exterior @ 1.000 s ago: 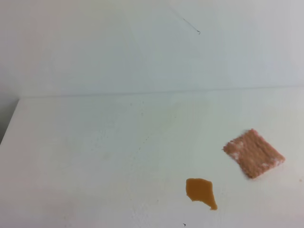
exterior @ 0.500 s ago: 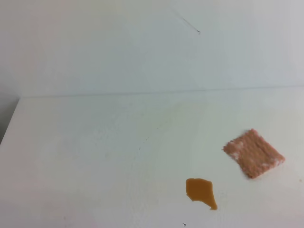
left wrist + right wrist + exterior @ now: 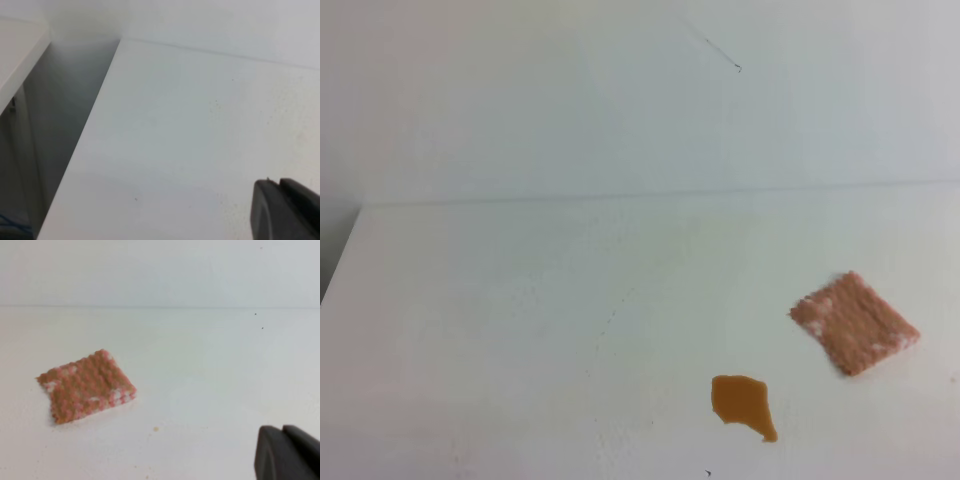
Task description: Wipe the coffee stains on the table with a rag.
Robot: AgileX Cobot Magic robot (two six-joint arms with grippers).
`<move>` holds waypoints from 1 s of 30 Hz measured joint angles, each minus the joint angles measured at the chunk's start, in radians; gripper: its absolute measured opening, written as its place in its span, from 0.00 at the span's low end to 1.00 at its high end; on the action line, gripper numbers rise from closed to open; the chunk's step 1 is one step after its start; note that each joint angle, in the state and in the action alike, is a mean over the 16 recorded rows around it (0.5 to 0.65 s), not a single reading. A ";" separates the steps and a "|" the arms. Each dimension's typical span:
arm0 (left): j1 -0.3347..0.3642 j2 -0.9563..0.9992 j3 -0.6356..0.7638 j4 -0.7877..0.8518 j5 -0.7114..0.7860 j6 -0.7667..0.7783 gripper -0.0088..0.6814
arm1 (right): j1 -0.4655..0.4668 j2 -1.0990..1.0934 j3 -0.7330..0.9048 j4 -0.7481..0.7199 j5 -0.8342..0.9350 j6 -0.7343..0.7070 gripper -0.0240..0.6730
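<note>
The rag (image 3: pixel 854 322) is a pinkish-brown fuzzy square with whitish patches, lying flat on the white table (image 3: pixel 520 330) at the right. The coffee stain (image 3: pixel 743 402) is a glossy orange-brown blot with a short tail, near the front edge, left of and nearer than the rag. Neither gripper shows in the high view. In the right wrist view the rag (image 3: pixel 85 386) lies ahead to the left of my right gripper (image 3: pixel 282 428), whose dark fingers sit together, empty. My left gripper (image 3: pixel 279 181) also looks shut and empty over bare table (image 3: pixel 175 125).
The table's left edge (image 3: pixel 85 140) drops to a dark gap beside a white wall. A white back wall (image 3: pixel 620 100) rises behind the table. A small tan speck (image 3: pixel 156 429) lies near the rag.
</note>
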State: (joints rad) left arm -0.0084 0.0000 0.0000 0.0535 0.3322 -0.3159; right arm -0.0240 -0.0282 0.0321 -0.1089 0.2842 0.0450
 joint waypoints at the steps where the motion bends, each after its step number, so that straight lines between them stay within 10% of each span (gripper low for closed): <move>1: 0.000 0.000 0.000 0.000 0.000 0.000 0.01 | 0.000 0.000 0.000 0.000 0.000 0.000 0.03; 30: 0.000 0.000 0.000 0.000 0.000 0.006 0.01 | 0.000 -0.002 0.002 0.000 -0.001 0.000 0.03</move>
State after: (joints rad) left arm -0.0084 0.0000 0.0000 0.0535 0.3322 -0.3099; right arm -0.0240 -0.0301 0.0342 -0.1090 0.2833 0.0450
